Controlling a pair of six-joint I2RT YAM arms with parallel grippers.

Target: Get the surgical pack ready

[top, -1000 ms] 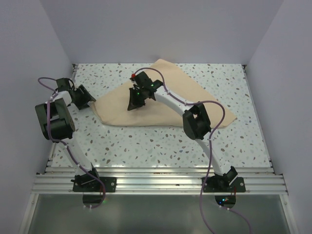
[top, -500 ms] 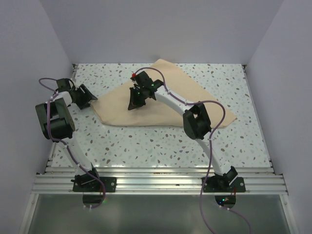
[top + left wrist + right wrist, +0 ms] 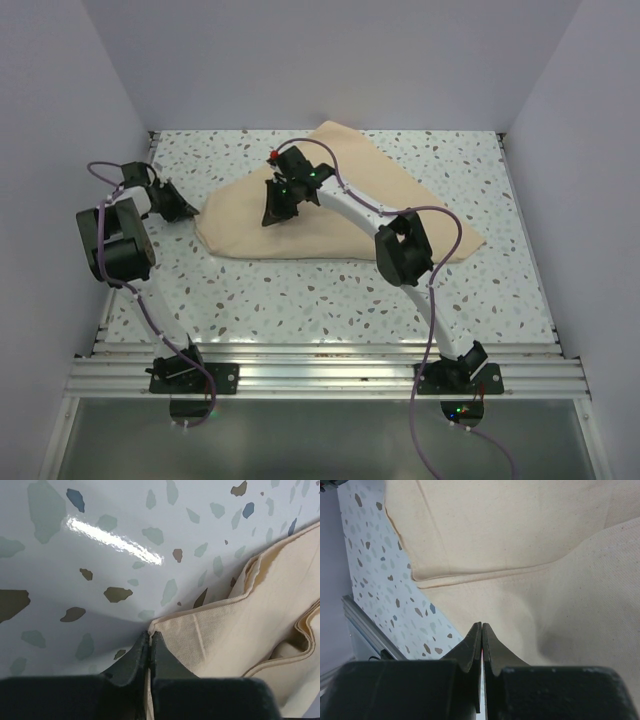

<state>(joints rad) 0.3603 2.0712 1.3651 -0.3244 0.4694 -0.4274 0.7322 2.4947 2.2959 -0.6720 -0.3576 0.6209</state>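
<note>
Woven beige cloth (image 3: 240, 228), corner pinched in tight-closed left fingers (image 3: 132, 662) now shifted rightward, right fingers (image 3: 470, 650) closed atop it, speckled counter (image 3: 330, 300).

The table (image 3: 300, 300) is carrying one thing, a cloth (image 3: 240, 222). The top is showing glossy white with grey, brown and blue flecks, and it is catching a streak of light in the left wrist view. The cloth is lying across the far middle, folded over itself, with stacked hems showing at its left corner. It is narrowing to a point toward the far edge and reaching out toward the right side. Speckled top is showing on every side of it. A ribbed metal rail (image 3: 320, 375) is running along the near edge.
</note>
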